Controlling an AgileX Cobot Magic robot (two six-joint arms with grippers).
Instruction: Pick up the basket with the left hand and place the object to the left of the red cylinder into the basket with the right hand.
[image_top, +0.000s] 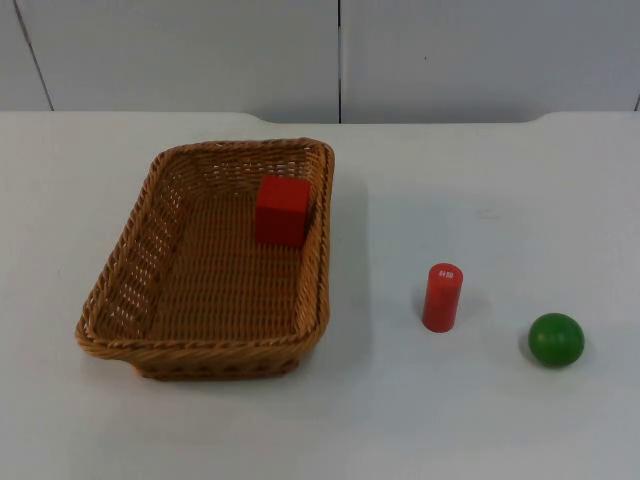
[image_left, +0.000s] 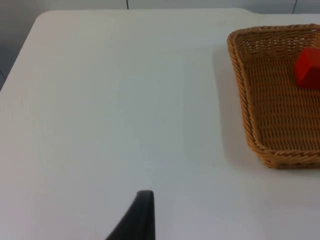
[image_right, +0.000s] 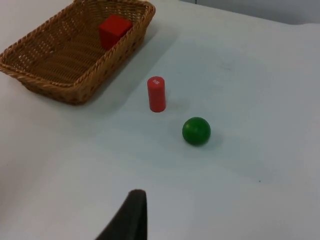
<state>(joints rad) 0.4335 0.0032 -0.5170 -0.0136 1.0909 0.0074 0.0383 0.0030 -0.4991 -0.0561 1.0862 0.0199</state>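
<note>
With the red block (image_top: 282, 210) already lying in the basket (image_top: 150, 245), the left gripper (image_left: 142, 220) and right gripper (image_right: 132, 217), whose opening I cannot tell, are hovering over the table (image_top: 480, 420) and should be keeping clear of it.

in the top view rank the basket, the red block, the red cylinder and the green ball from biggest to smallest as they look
1. Basket, by far the largest.
2. Red block, lying inside the basket.
3. Red cylinder and green ball look too close to rank: the cylinder is taller, the ball wider.
</note>
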